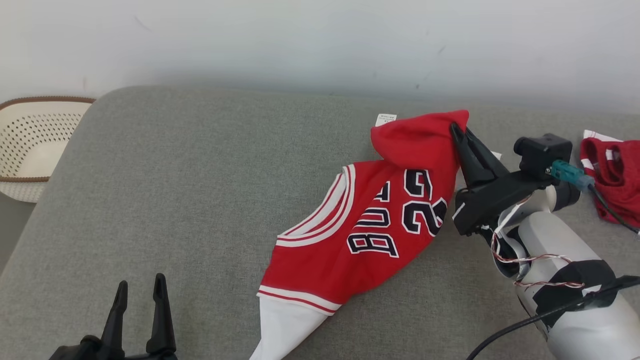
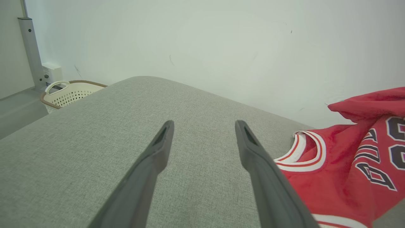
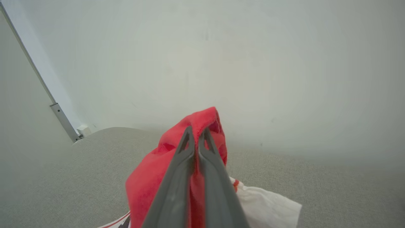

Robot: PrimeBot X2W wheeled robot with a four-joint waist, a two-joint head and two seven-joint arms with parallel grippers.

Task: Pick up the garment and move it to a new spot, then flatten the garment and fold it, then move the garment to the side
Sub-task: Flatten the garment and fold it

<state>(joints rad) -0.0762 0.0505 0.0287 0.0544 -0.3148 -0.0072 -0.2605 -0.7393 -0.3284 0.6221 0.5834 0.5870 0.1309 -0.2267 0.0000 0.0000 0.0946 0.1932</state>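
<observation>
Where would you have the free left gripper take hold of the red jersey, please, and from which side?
Pinch the striped edge at the jersey's near end, coming in low from the left. The right gripper is shut on the far end, raised in a peak; that striped edge lies flat, nearest the open left gripper, so pulling the two apart should spread it.

Red jersey [image 1: 320, 270]: white end cut off by bottom edge. Tag [image 1: 385, 119] beside its raised corner: print too small to read. Second red cloth [image 1: 614, 172] right of it: cropped by frame edge.
</observation>
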